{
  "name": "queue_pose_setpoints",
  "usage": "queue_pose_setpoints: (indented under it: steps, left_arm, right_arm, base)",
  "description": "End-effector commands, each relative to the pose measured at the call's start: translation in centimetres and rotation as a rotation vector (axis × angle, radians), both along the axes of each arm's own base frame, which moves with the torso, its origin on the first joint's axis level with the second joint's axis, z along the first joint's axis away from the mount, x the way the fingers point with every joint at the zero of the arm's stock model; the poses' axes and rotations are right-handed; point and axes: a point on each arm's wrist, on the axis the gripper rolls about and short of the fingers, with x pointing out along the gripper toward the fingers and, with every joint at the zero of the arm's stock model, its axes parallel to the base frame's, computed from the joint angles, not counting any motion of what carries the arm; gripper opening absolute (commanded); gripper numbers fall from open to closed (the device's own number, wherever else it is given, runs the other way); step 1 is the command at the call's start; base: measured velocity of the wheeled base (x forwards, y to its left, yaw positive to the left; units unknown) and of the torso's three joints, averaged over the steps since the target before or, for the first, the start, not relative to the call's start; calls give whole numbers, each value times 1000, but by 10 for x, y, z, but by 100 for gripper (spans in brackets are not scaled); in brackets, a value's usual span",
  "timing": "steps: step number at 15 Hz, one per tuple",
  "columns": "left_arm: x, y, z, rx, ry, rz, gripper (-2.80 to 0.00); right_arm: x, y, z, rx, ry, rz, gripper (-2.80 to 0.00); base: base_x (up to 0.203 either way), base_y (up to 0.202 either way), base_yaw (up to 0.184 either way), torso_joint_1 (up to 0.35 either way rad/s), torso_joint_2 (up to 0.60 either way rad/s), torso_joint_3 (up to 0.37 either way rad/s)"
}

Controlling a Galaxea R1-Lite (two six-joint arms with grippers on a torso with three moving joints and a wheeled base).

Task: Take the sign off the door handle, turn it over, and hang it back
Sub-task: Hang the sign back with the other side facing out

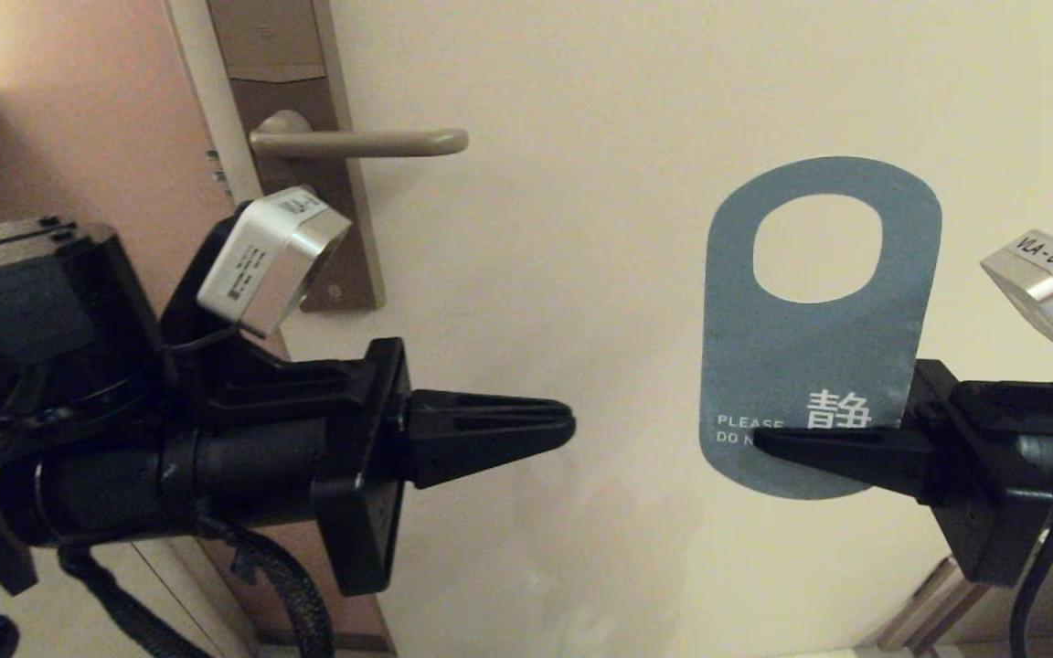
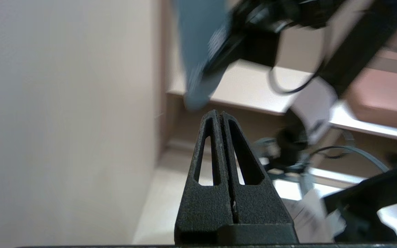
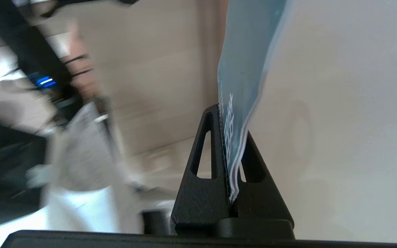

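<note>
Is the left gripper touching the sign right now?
Apart. The head view shows bare door between the left gripper, fingers shut on nothing, and the sign, which the right gripper pinches near its lower end.

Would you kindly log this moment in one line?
sign: off door handle, teal face out | right gripper: holds sign | left gripper: shut, empty
</note>
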Motion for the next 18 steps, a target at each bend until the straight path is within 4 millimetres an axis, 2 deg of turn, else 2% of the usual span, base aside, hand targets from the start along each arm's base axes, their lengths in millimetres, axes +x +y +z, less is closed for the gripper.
queue_pose_setpoints:
  steps: [1,3,5,9,13,18]
  left_arm:
    - [-17,25,4,-18,-21,67,-280]
    - [-30,53,-1,10,-12,200,-280]
    - [-45,80,-15,74,-30,378,-280]
    - [-69,122,-50,174,-12,904,-280]
    - [-94,146,-82,232,23,1232,-280]
    - [-129,157,-113,263,29,1408,-280]
  right_arm:
    - [4,1,-2,0,-17,-29,-280]
    - [8,2,-1,9,-63,-86,-280]
    - [9,2,0,7,-80,-132,-280]
    - [10,0,1,-16,-116,-233,-280]
    - [6,-2,4,-24,-150,-251,-280]
    - [0,-5,-5,-44,-134,-274,-280]
  base:
    - [0,0,0,0,0,0]
    - [0,0,0,0,0,0]
    - [0,0,0,0,0,0]
    - [0,0,0,0,0,0]
    - [0,0,0,0,0,0]
    - [0,0,0,0,0,0]
